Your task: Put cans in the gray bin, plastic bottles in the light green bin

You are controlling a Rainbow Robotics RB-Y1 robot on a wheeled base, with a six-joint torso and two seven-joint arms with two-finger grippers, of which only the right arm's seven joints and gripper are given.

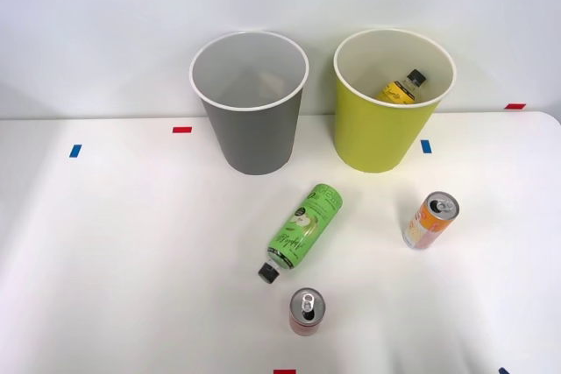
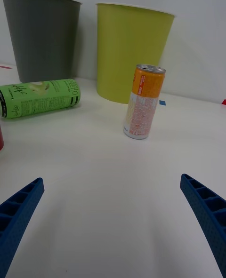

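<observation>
Tabletop (image 1: 114, 251): white, smooth, matte, with a rounded far-right corner. Light falls evenly, giving soft shadows only.

Wall (image 1: 96, 24): plain, pale grey-white, unmarked, meeting the tabletop's far edge along a straight line.

Tape markers on the tabletop — small rectangles:
- red marker (image 1: 181, 130) near the far edge
- blue marker (image 1: 75, 151) toward the left
- second blue marker (image 1: 426, 146) toward the right
- second red marker (image 1: 514, 106) at the far right
- third red marker (image 1: 284, 371) at the near edge

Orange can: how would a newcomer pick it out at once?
Start at the lime bin on the white table. In front of it, slightly to its right, stands the orange can, upright and alone. The red can is nearer the robot; the green bottle lies flat.
</observation>
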